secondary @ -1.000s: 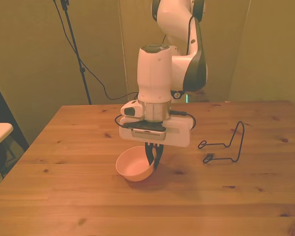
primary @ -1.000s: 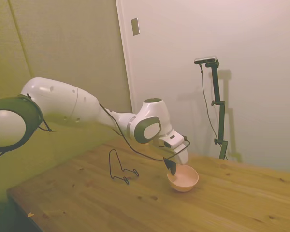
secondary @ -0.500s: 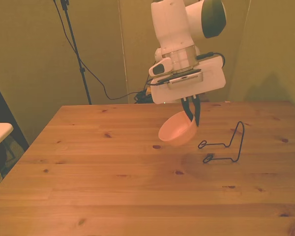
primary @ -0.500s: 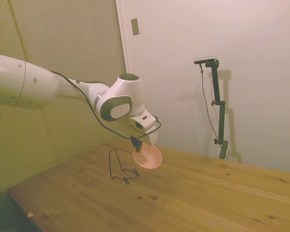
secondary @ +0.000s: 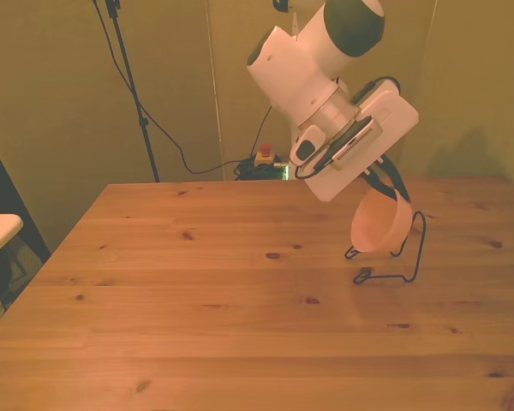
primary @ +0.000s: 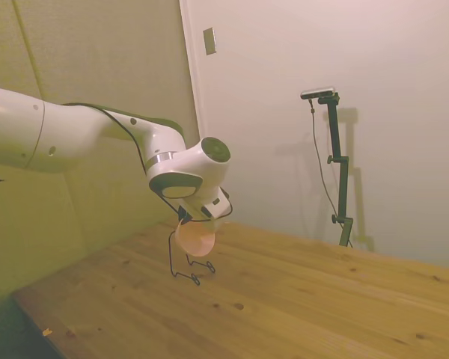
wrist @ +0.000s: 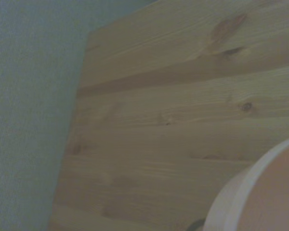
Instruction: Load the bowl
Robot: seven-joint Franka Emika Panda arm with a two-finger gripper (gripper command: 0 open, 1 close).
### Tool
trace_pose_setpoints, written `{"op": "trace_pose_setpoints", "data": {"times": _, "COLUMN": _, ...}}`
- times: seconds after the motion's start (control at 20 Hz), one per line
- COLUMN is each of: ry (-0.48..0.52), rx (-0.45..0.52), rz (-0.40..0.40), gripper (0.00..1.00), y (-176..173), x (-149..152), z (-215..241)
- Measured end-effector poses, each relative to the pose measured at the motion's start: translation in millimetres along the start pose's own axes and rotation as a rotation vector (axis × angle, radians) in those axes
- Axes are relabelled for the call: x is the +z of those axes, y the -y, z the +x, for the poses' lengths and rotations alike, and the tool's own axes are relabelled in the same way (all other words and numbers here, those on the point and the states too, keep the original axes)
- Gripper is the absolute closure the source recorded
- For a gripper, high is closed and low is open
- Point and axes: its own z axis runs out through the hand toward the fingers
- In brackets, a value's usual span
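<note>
Gripper [secondary: 392,184] clamped on the rim of the bowl [secondary: 377,224], which is lifted clear of the table [secondary: 197,291] and tilted steeply. In the front view the bowl hangs just above the wire rack [secondary: 392,257], rack at its 6 o'clock.

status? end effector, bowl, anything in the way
End effector shut on bowl, held tilted in the air. Bowl right at the wire rack, not seated. Nothing else on the table in the way.
</note>
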Motion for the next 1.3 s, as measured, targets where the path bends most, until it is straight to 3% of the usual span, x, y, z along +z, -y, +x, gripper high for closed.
{"op": "trace_pose_setpoints", "data": {"times": 0.6, "ry": 0.056, "rx": -0.037, "rz": 0.113, "gripper": 1.0, "y": -29.3, "x": 27.2, "z": 0.4}}
{"op": "trace_pose_setpoints", "data": {"times": 1.3, "ry": 0.076, "rx": -0.02, "rz": 0.114, "gripper": 1.0, "y": -40.1, "x": 46.9, "z": 8.2}}
